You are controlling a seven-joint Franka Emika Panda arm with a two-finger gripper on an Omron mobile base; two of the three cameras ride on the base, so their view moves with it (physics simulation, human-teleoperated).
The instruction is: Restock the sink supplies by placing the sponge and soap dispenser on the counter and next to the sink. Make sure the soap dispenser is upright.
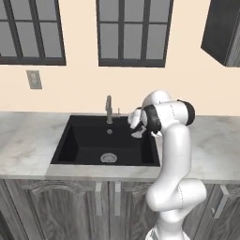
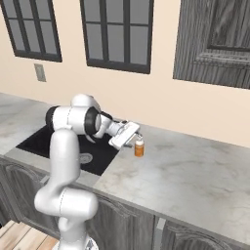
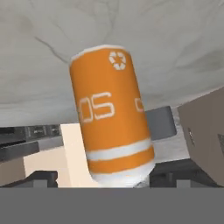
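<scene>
The soap dispenser [image 2: 139, 148], an orange bottle, stands upright on the counter [image 2: 185, 171] just right of the black sink [image 2: 36, 139]. My gripper [image 2: 136, 140] reaches it from the sink side, at the height of its pump top. In the hand view the orange bottle [image 3: 111, 113] stands between my two dark fingertips [image 3: 41, 177], with a gap on each side, so the gripper [image 3: 107, 179] is open around it. In the left base view my arm hides the bottle to the right of the sink [image 1: 108, 140]. The sponge is out of view.
A slim grey faucet [image 1: 108, 108] rises behind the basin. The marbled counter [image 1: 215, 145] runs on to the right of the bottle. A dark wall cabinet [image 2: 215, 39] hangs above that stretch. Windows and a wall outlet [image 1: 33, 79] are behind.
</scene>
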